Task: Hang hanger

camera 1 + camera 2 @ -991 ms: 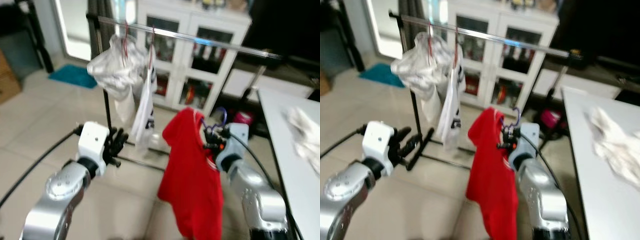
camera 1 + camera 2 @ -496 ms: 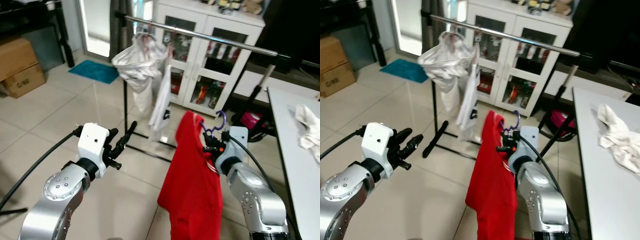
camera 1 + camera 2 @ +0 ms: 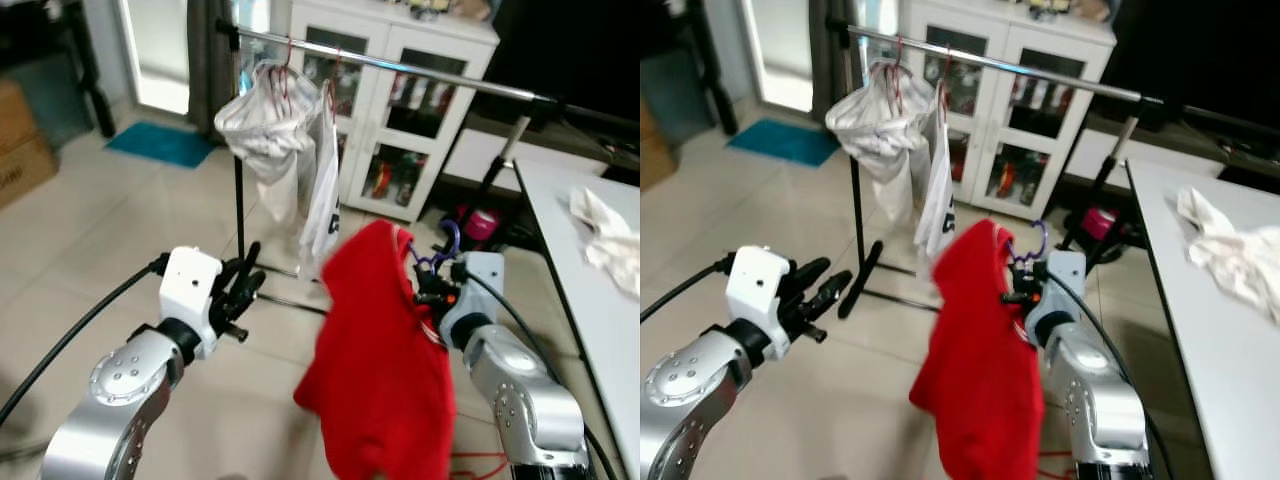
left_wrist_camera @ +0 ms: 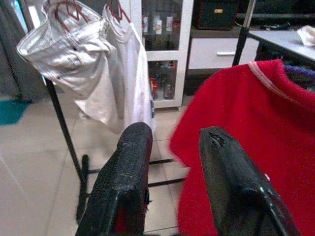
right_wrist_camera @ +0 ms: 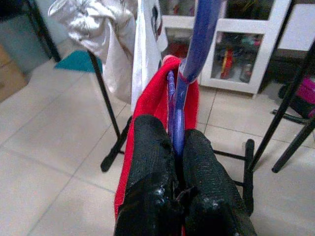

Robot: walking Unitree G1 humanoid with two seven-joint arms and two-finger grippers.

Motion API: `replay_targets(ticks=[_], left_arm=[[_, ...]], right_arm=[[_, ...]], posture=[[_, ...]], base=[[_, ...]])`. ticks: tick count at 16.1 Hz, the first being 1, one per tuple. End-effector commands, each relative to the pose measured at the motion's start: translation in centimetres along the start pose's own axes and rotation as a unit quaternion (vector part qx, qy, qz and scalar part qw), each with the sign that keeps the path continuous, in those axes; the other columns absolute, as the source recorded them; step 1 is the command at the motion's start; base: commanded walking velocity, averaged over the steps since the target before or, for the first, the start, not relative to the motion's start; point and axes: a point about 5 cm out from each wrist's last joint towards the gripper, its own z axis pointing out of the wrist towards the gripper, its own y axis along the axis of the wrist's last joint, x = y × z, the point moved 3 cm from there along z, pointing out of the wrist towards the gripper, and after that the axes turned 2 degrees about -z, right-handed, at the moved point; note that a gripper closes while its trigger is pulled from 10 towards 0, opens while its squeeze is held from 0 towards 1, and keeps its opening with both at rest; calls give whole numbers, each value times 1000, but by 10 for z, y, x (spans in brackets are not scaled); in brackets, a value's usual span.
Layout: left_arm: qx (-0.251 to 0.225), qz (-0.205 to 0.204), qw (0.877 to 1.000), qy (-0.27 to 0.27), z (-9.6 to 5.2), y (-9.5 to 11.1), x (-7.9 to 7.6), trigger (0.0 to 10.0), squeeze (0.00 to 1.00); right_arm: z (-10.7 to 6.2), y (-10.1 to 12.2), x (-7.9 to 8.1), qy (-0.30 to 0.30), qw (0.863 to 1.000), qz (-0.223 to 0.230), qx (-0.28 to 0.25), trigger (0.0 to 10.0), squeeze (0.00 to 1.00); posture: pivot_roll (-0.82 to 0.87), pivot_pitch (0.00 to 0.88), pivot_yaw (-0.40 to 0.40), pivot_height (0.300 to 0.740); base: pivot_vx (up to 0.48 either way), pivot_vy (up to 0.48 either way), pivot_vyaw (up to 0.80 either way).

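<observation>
A red shirt (image 3: 378, 360) hangs on a purple hanger (image 3: 441, 248), and my right gripper (image 3: 431, 284) is shut on the hanger's neck (image 5: 179, 125). The shirt swings out to the left below my arm. A metal clothes rail (image 3: 440, 77) crosses the room ahead, well beyond the hanger's hook. White clothes (image 3: 270, 135) hang on red hangers at the rail's left end. My left gripper (image 3: 245, 293) is held out at the left, open and holding nothing; its black fingers (image 4: 125, 177) point toward the rack.
The rack's black upright (image 3: 238, 150) and floor bar (image 3: 290, 302) stand on the tiled floor. A white glass-door cabinet (image 3: 400, 120) is behind the rail. A white table (image 3: 590, 260) with a crumpled white cloth (image 3: 605, 238) runs along the right. A teal mat (image 3: 160, 145) lies far left.
The camera has shifted, so the whole scene sits differently. The red shirt has swung out to the left under the hanger. Both grippers keep their state.
</observation>
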Motion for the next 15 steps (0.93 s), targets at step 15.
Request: replay_targets(ticks=[15], left_arm=[[-3, 17, 1000, -2, 4, 6, 0, 10000, 0]], right_arm=[[-2, 15, 8, 18, 999, -20, -23, 10000, 0]], posture=[[-12, 0, -136, 740]], base=[[0, 97, 0]])
